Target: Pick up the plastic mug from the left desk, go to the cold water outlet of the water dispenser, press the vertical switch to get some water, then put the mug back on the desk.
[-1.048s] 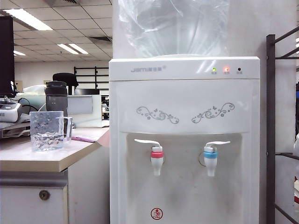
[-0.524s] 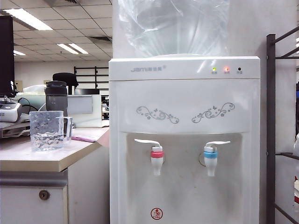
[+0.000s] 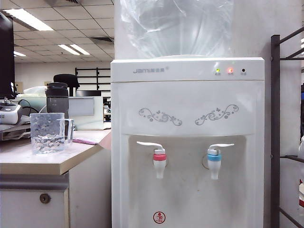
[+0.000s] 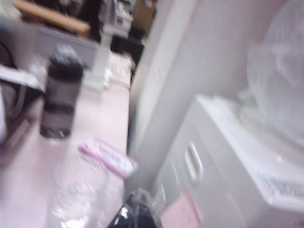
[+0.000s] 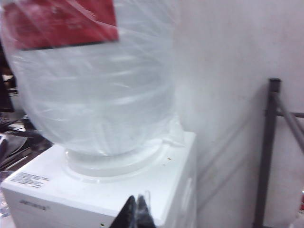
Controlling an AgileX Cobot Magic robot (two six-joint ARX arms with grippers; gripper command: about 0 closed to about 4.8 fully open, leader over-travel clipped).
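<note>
Overhead, the left gripper (image 4: 135, 213) rides with its dark fingers clenched on nothing, high above the bench (image 3: 52, 159); the plastic mug (image 4: 78, 202) lies just beneath and slightly to one side of them, a blurred clear shape near the bench's front edge, standing upright, so its long axis runs vertical. The right gripper (image 5: 137, 211) — fingers pressed together, empty too — hangs over the water dispenser (image 3: 187, 102), well apart from the mug. So the left arm is the nearer one.

Clear dimpled plastic mug (image 3: 47, 133) upright on left desk (image 3: 33, 164) (handle twd dispenser (image 3: 187, 142)), w/ blue-ringed tap (image 3: 214, 164) untouched.
</note>
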